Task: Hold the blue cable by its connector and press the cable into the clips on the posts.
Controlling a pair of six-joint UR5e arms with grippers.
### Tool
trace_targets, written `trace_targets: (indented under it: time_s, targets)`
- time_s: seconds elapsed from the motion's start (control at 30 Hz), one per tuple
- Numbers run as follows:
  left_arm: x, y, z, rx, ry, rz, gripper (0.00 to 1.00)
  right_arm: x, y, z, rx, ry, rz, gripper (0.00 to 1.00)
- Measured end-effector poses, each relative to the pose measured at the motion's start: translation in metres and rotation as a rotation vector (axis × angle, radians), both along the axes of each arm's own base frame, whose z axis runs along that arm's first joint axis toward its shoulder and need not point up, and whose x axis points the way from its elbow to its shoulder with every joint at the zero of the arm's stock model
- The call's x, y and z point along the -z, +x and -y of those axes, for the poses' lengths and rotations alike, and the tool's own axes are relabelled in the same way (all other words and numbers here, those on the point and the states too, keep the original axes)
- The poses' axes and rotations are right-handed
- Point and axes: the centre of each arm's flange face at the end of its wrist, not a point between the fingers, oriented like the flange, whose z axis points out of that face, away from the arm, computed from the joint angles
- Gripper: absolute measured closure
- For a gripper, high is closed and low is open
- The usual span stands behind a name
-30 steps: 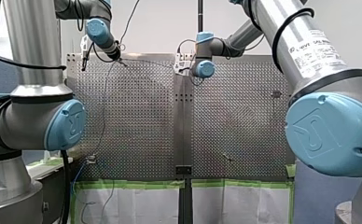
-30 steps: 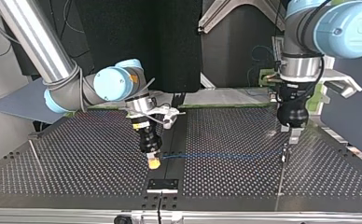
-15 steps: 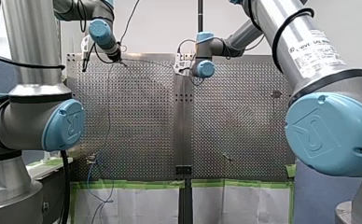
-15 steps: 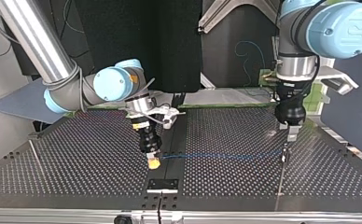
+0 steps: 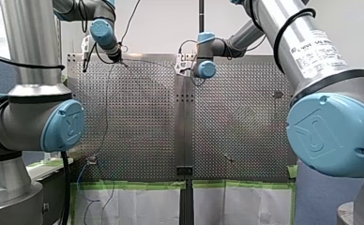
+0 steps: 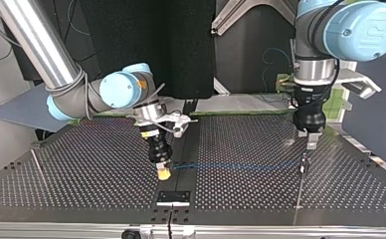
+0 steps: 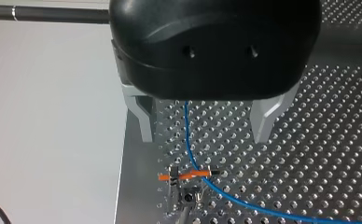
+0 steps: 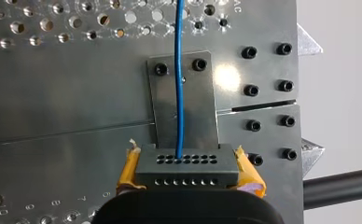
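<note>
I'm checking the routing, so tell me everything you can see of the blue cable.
The blue cable is thin and runs in a curve over the perforated table. One end enters a grey connector with rows of holes, clamped between my right gripper's yellow-padded fingers. Further along it crosses an orange-barred clip, passing untouched between my left gripper's open fingers.

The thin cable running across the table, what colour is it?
The cable is blue, clearest in the right wrist view.
</note>
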Motion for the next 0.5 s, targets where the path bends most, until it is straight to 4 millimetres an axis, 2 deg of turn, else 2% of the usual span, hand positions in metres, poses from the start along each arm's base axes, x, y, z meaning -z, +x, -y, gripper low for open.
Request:
trace_targets:
  time_s: [0.23, 0.5]
  targets:
    - [0.000, 0.000, 0.002, 0.006, 0.001, -0.001, 0.00, 0.000, 0.002, -0.002, -0.003, 0.002, -0.001, 1.00]
    - [0.005, 0.005, 0.015, 0.074, -0.018, 0.006, 0.00, 0.002, 0.001, -0.003, -0.005, 0.012, -0.009, 1.00]
